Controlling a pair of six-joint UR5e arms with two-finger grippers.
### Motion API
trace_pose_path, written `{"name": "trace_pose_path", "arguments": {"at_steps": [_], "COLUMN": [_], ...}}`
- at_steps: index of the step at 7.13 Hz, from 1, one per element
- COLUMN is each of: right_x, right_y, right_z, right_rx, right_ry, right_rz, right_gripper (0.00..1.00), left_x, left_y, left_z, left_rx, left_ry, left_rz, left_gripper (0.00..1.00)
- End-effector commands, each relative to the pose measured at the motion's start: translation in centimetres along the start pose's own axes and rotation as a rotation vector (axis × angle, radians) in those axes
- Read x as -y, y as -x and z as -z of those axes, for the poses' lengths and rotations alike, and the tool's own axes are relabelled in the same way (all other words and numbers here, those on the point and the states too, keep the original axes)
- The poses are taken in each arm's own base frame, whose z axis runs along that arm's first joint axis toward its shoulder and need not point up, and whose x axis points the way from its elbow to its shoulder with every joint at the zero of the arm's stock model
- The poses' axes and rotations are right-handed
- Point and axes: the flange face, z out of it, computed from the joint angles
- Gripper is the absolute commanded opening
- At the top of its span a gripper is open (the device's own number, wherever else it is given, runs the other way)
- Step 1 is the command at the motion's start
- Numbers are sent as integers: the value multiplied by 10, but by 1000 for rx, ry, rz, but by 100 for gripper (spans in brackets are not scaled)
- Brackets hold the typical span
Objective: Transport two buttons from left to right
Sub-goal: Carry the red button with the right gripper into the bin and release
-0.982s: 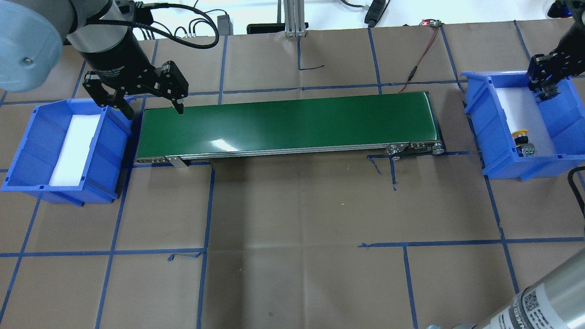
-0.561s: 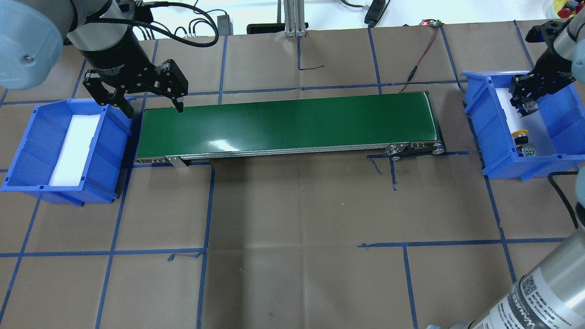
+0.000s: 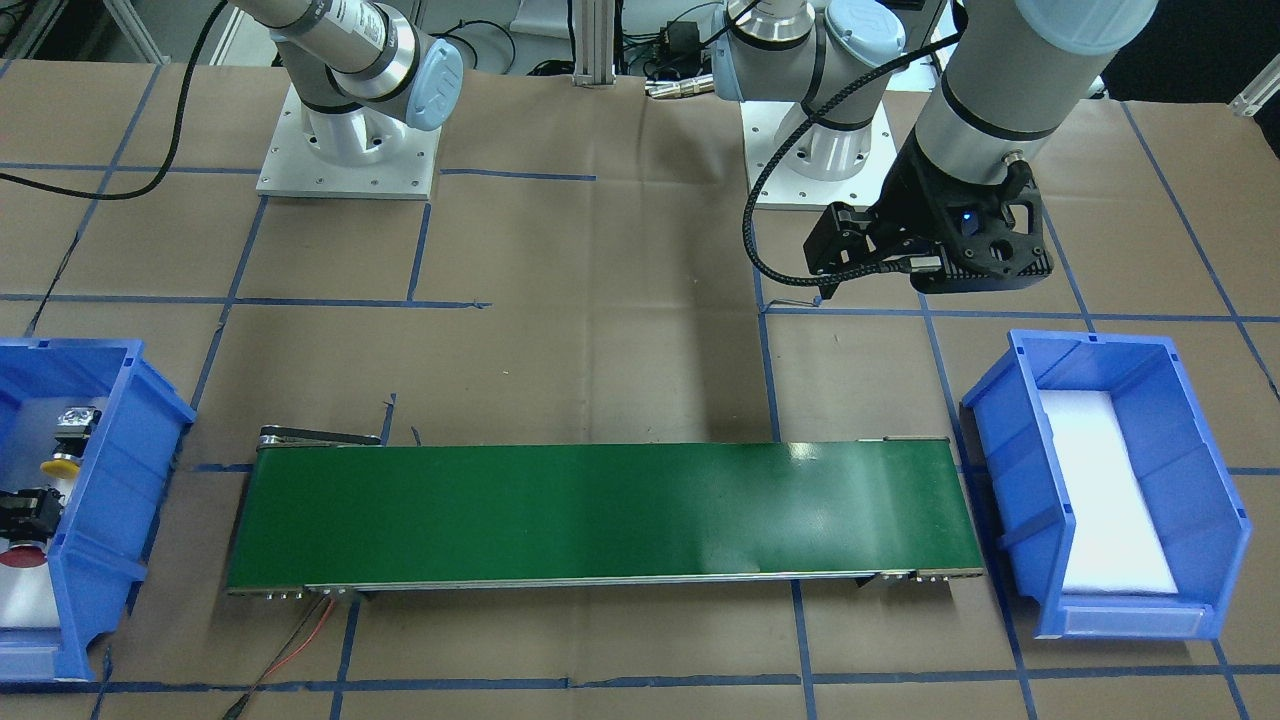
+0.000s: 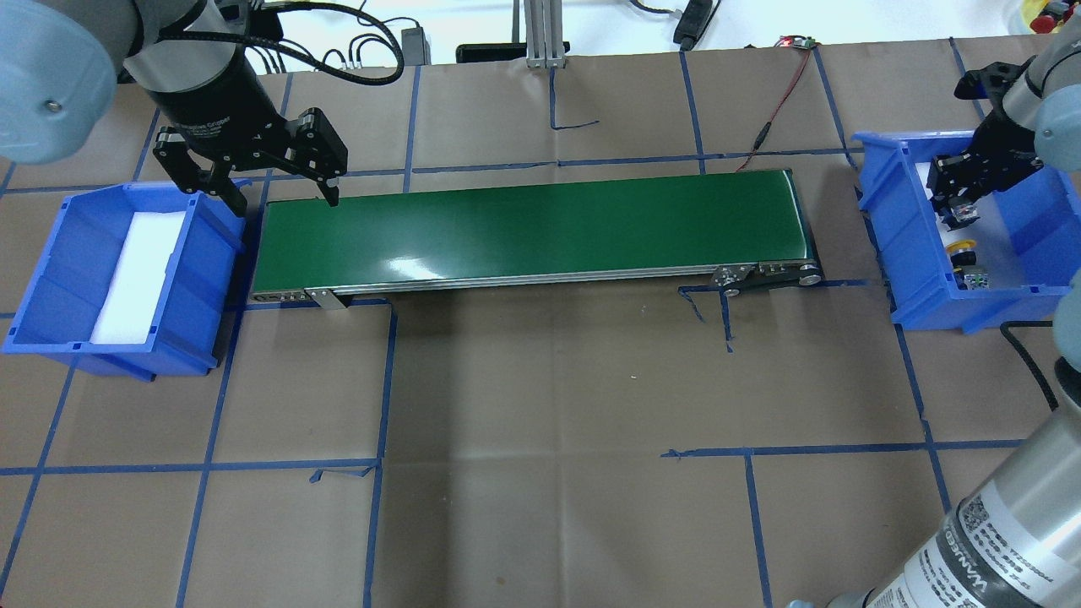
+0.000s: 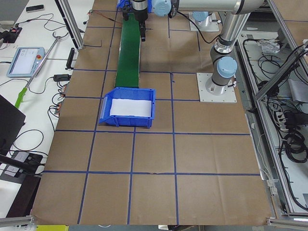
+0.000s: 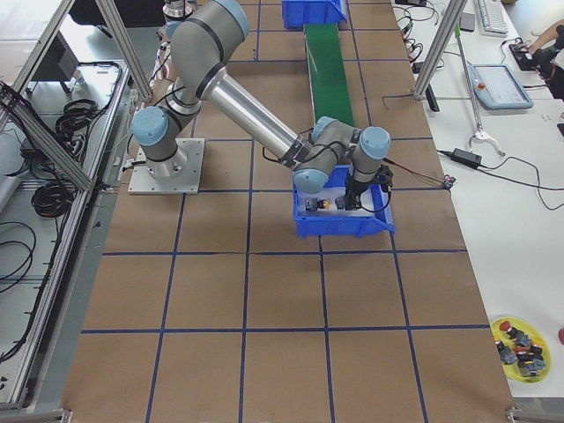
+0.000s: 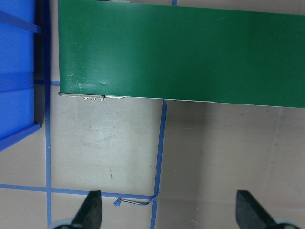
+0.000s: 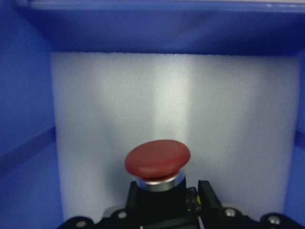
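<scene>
The red button (image 8: 157, 160) sits between the fingers of my right gripper (image 8: 164, 205), which is shut on its black body, red cap pointing away from the wrist. This gripper (image 4: 958, 201) is low inside the right blue bin (image 4: 895, 228), over its white foam. The yellow button (image 4: 963, 247) lies on the same foam, just nearer the robot, apart from the gripper. In the front view the red button (image 3: 18, 555) and the yellow button (image 3: 60, 465) both show in that bin. My left gripper (image 4: 285, 203) hangs open and holds nothing above the belt's left end.
A green conveyor belt (image 4: 532, 228) runs between the two bins. The left blue bin (image 4: 203, 287) holds only a white foam pad. Brown paper with blue tape lines covers the table. A red wire (image 4: 781, 101) runs to the belt's far right corner.
My right gripper has lowered the red button into the right bin. The left gripper has stayed about where it was, open.
</scene>
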Motion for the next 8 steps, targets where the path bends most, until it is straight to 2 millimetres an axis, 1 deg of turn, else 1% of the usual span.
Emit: {"name": "trace_pose_path", "arguments": {"at_steps": [1, 2, 3, 4, 5, 6, 7, 8], "right_x": [2, 2, 4, 1, -3, -8, -14, -26], "right_y": [-1, 0, -2, 3, 21, 58, 75, 101], "right_z": [7, 19, 46, 81, 126, 166, 182, 206], "right_rx": [-10, -21, -43, -51, -61, -93, -87, -70], "right_ry": [-8, -22, -54, -69, -107, -146, -152, -161], "right_rz": [0, 5, 1, 5, 24, 66, 5, -48], "right_gripper": [100, 100, 100, 100, 100, 100, 100, 100], "left_x": [0, 0, 0, 0, 1, 1, 1, 1], "left_y": [0, 0, 0, 0, 0, 0, 0, 0], "left_z": [0, 0, 0, 0, 0, 0, 0, -1], "left_rx": [0, 0, 0, 0, 0, 0, 2, 2], "left_ry": [0, 0, 0, 0, 0, 0, 0, 1], "left_rz": [0, 0, 0, 0, 0, 0, 0, 0], "left_gripper": [100, 100, 100, 100, 100, 100, 100, 100]}}
